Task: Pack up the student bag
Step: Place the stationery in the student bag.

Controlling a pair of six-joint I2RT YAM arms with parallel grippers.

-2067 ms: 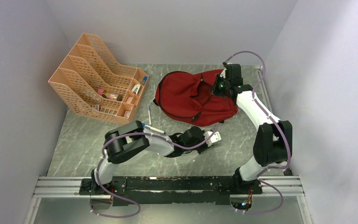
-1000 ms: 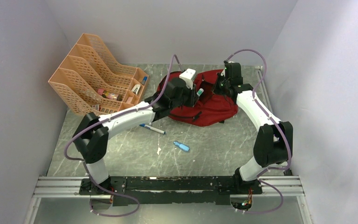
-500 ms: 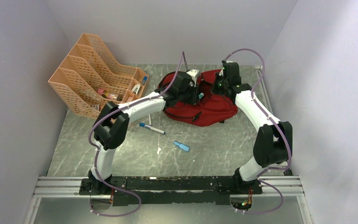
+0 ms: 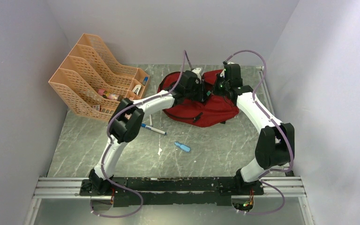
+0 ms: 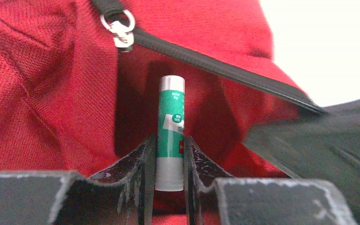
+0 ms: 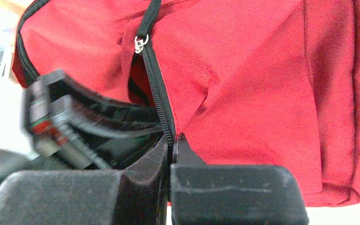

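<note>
The student bag (image 4: 215,107) is a dark-red backpack with black zippers, lying at the back right of the table. My left gripper (image 5: 169,150) is shut on a green and white glue stick (image 5: 170,126) and holds it inside the bag's open mouth (image 5: 136,93); in the top view it (image 4: 205,93) is over the bag's top. My right gripper (image 6: 172,145) is shut on the bag's zipper edge (image 6: 161,110) and holds the opening up; in the top view it (image 4: 221,86) is right beside the left gripper.
An orange mesh file organizer (image 4: 89,79) with small items stands at the back left. A marker pen (image 4: 152,129) and a small blue item (image 4: 183,147) lie on the marble table (image 4: 98,150) in front of the bag. Walls close in on the left, right and back.
My left arm has swung from the table's front middle up to the bag, carrying the glue stick into the opening. A small blue item now lies on the table. The right gripper has held still.
</note>
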